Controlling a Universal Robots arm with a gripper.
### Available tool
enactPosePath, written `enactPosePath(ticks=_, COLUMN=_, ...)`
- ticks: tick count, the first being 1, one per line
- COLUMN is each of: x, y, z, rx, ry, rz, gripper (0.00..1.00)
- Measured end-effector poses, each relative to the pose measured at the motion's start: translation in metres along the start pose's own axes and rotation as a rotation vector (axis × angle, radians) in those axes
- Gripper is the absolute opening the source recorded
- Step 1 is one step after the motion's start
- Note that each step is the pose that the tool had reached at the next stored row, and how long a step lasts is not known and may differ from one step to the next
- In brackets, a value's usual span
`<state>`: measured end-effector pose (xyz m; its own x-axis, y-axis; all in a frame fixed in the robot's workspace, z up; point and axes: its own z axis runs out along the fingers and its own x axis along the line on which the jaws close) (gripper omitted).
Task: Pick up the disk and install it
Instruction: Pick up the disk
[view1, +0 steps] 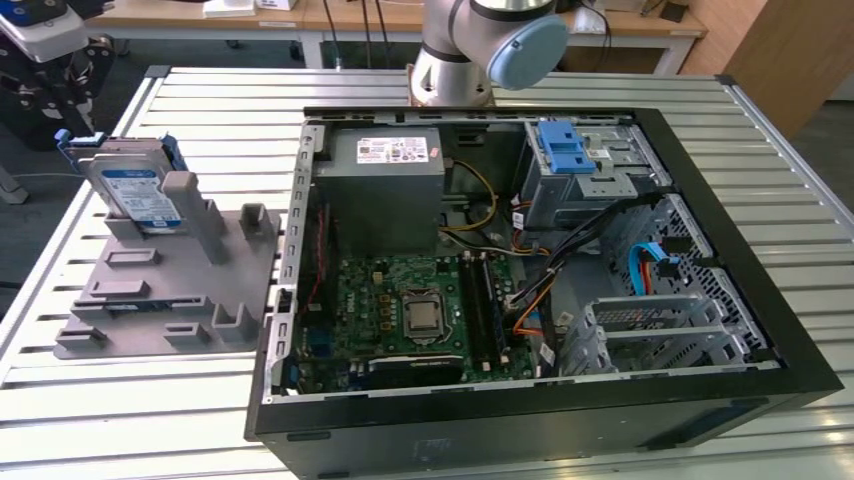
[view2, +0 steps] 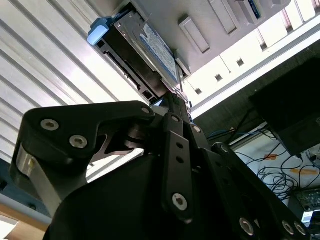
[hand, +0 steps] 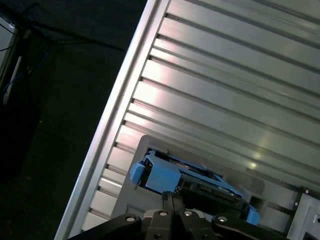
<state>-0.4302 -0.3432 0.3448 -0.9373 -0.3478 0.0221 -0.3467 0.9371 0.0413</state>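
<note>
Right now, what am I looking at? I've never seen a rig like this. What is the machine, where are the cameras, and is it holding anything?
The machine is a robot arm standing on a slatted metal table. The exterior view comes from a camera off the arm. Both wrist views come from cameras riding near its gripper, the black two-fingered hand. On the table sit an open computer case and a grey holder. The disk, a hard drive in a blue bracket, stands upright in that holder. The gripper looks shut, holds nothing and points at the disk.
</note>
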Motion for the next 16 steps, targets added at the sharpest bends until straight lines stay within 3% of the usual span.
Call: enactPosePath(ticks=16, x=0.0004, y=0.0002, z=-0.0001, rx=0.0012, ry=0.0024, rz=-0.054, gripper=0.11)
